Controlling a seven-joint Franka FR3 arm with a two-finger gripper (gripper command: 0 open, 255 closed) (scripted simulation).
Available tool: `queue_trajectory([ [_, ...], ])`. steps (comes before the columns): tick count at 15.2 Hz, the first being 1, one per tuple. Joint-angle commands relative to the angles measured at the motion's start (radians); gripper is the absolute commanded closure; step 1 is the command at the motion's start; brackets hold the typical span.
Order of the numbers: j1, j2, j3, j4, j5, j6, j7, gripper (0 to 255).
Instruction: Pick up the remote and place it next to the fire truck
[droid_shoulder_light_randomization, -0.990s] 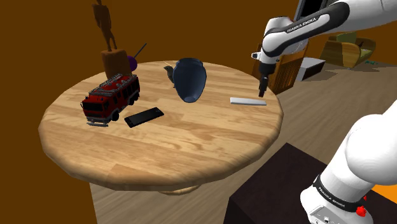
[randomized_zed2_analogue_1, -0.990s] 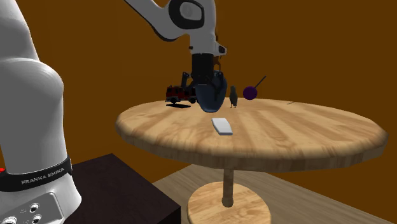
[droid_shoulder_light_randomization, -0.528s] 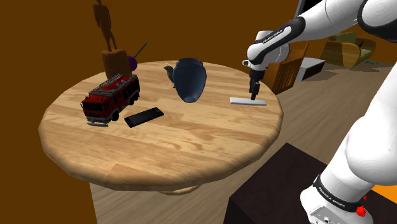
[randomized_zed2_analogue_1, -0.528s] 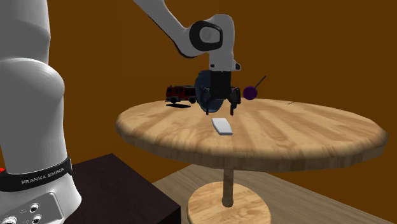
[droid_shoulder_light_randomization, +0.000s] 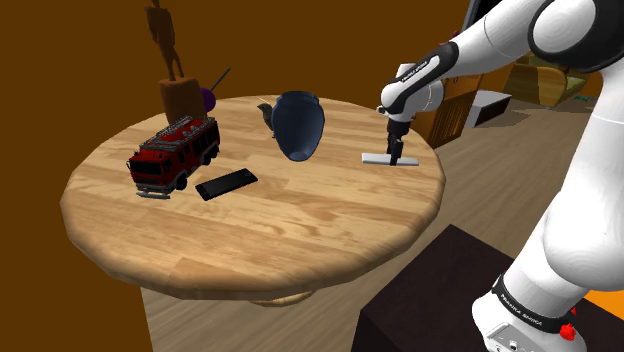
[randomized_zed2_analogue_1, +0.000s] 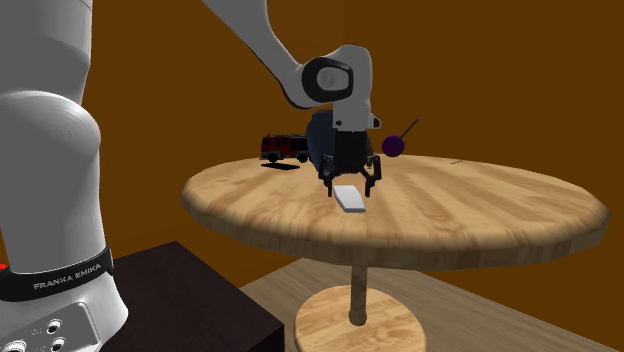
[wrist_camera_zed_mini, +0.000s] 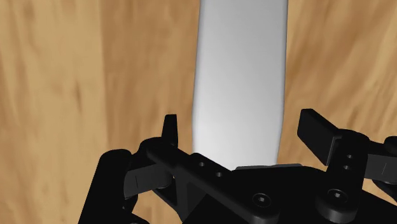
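Remote (wrist_camera_zed_mini: 238, 83), a white slab, lies flat on the round wooden table (droid_shoulder_light_randomization: 250, 240) between the spread fingers of the gripper (wrist_camera_zed_mini: 242, 121), apparently untouched by them. The fire truck (droid_shoulder_light_randomization: 175, 152) stands well apart from the gripper, across the tabletop. Brown walls and a plank floor (randomized_zed2_analogue_1: 480, 320) surround the table.

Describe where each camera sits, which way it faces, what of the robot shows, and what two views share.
Shoulder view: beside the stand, looking down over the table; arm and stand show.
Second exterior view: low beside the stand, looking across the table; arm and stand show.
Wrist view: at the wrist, looking down; open fingers flank the white remote.
Shared: both exterior views show the fire truck.
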Motion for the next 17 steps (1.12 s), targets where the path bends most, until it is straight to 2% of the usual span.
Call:
queue_trajectory([
  [1, -0.001, 0.007, 0.001, -0.004, 0.005, 0.01, -0.005, 0],
  [7, -0.001, 0.007, 0.001, -0.004, 0.005, 0.01, -0.004, 0],
  [8, -0.001, 0.007, 0.001, -0.004, 0.005, 0.01, -0.004, 255],
  [17, -0.002, 0.007, 0.001, -0.004, 0.005, 0.01, -0.005, 255],
])
